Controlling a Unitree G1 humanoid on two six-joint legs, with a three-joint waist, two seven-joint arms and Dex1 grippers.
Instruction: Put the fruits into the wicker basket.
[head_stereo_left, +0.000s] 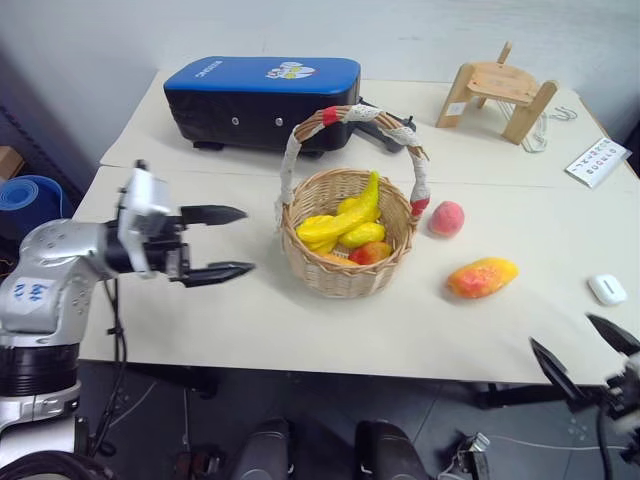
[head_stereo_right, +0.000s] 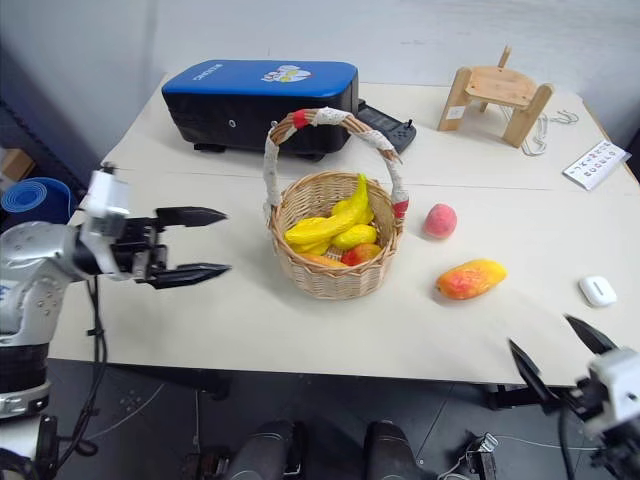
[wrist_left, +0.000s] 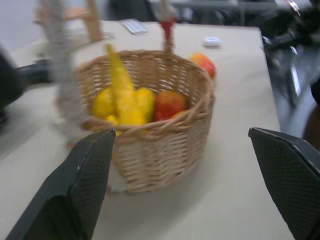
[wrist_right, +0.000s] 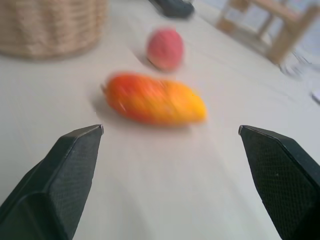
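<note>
- The wicker basket (head_stereo_left: 346, 245) stands mid-table and already holds several fruits: a banana (head_stereo_left: 345, 215) leaning against the rim, other yellow pieces beside it, and a red-orange one (head_stereo_left: 371, 253) low inside.
- Two fruits are left out on the table (head_stereo_left: 250, 320), on the basket's right: the peach (head_stereo_left: 446, 218) just beside the basket, and the mango (head_stereo_left: 482, 277) a little nearer the front edge, apart from both.
- The left tool (head_stereo_left: 222, 243) hangs level on the basket's left, clear of it, jaws wide apart and empty.
- The right tool (head_stereo_right: 556, 358) sits low past the table's near right edge, jaws spread wide, nothing in them; its wrist view faces the mango with the peach behind.
- Judged so: mostly done, two fruits remaining; the mango looks the likelier next pick for the right tool.
</note>
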